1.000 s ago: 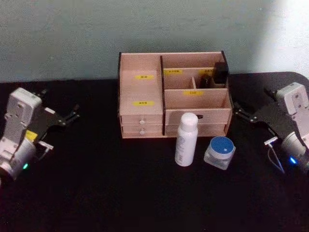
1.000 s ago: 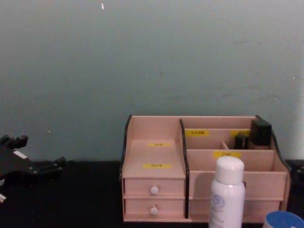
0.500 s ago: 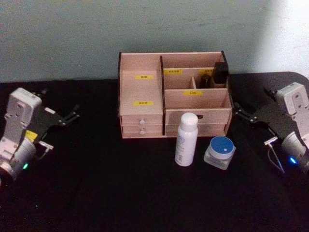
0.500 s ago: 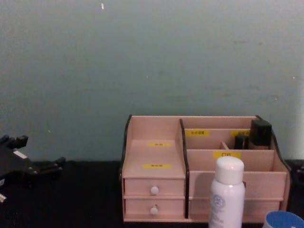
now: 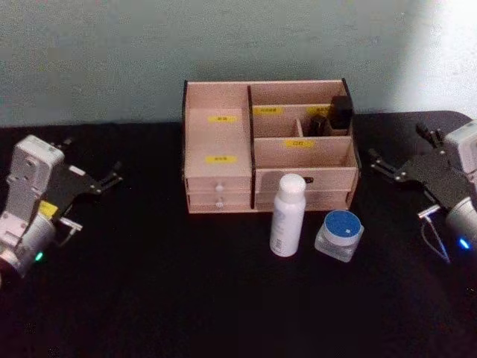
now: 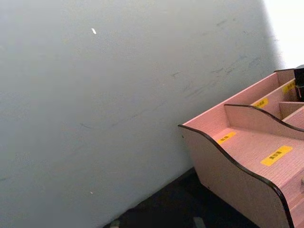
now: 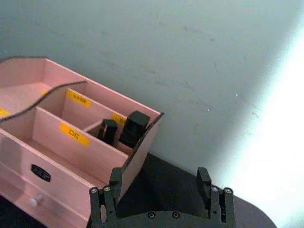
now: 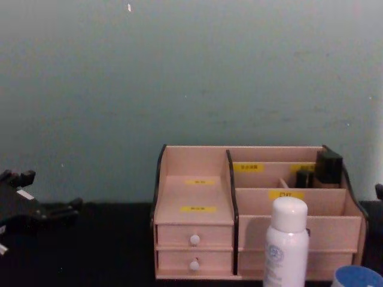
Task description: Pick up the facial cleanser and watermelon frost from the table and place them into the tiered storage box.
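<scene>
My feeds are dim overall. A bright wash of light hits the wall (image 5: 443, 52) beyond the desk's (image 5: 186, 298) far right corner, blown out white in the right wrist view. The black desk swallows any shadows.

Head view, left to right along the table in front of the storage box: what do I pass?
left gripper → facial cleanser → watermelon frost → right gripper

Left arm: we see it low at our left side, wrist angled inward. The left gripper (image 5: 91, 158) has its fingers spread and holds nothing.
Right arm: out at our right side, also angled inward. The right gripper (image 5: 400, 148) has its fingers (image 7: 114, 176) parted wide and is empty.
</scene>
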Controlling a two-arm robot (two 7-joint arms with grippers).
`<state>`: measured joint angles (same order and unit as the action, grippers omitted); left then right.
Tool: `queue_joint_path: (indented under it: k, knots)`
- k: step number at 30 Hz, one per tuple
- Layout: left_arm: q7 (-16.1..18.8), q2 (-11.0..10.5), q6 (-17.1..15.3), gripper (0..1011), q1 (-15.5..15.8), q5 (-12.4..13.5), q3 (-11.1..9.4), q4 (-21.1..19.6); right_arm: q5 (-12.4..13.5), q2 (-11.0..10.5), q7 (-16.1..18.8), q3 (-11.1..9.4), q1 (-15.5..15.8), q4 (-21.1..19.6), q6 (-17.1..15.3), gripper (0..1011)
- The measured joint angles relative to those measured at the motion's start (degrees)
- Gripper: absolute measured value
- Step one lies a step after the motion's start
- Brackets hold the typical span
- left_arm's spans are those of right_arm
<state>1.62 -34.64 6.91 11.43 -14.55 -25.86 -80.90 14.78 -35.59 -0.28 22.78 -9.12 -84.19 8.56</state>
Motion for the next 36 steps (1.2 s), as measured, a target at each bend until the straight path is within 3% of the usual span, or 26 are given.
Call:
queue_joint_path:
  k: [8, 19, 26, 36]
  knots:
    - [0.00, 0.00, 0.00, 1001, 0.00, 0.00, 0.00, 0.00, 5.95, -4.00, 7.06, -3.33, 4.97, -6.83, -0.75, 1000]
    - [0.00, 0.00, 0.00, 1001, 0.00, 0.00, 0.00, 0.00, 10.82, -7.98, 19.58, -3.39, 8.36, -11.44, -1.81, 1000]
    - [0.00, 0.00, 0.00, 1001, 0.00, 0.00, 0.00, 0.00, 11.52, -7.51, 24.58, -2.20, 7.50, -10.67, -1.92, 1000]
    - [0.00, 0.00, 0.00, 1001, 0.00, 0.00, 0.00, 0.00, 11.79, -3.84, 31.14, 0.22, 3.51, -5.59, -2.86, 1000]
